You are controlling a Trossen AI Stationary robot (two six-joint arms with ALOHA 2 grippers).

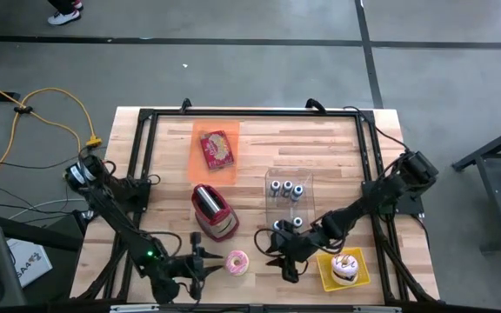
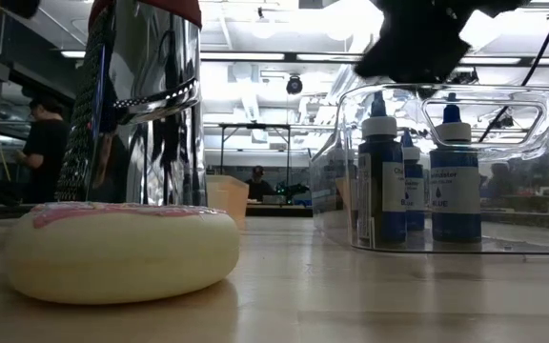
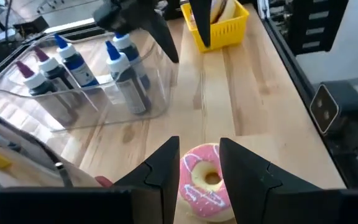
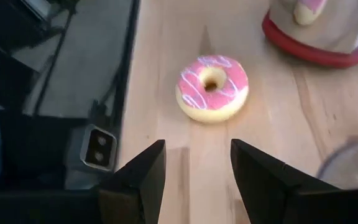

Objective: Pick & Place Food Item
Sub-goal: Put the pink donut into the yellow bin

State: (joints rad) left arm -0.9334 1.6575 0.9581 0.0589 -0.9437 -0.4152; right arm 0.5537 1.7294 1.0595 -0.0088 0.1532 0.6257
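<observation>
The donut lies flat on the table near its front edge, between the two grippers, with the box grater just behind it. Bare wood lies between the donut and the right gripper; a clear bin of bottles stands behind that gripper, and a yellow basket holding a pastry sits near the front right corner. An orange mat with a red packet lies well apart, toward the rear.

In the low view the box grater's top is cut off and the right arm shows only as a dark mass above the bin (the left arm is not seen there). In the left wrist view the box grater is a blur at the margin, and the basket's contents are half cut off.

The left gripper hovers above and beside the donut with its fingers partly open; they do not touch it, and the donut rests on the wood. The right gripper is open and holds nothing, pointing at the donut from the other side, apart from it.
</observation>
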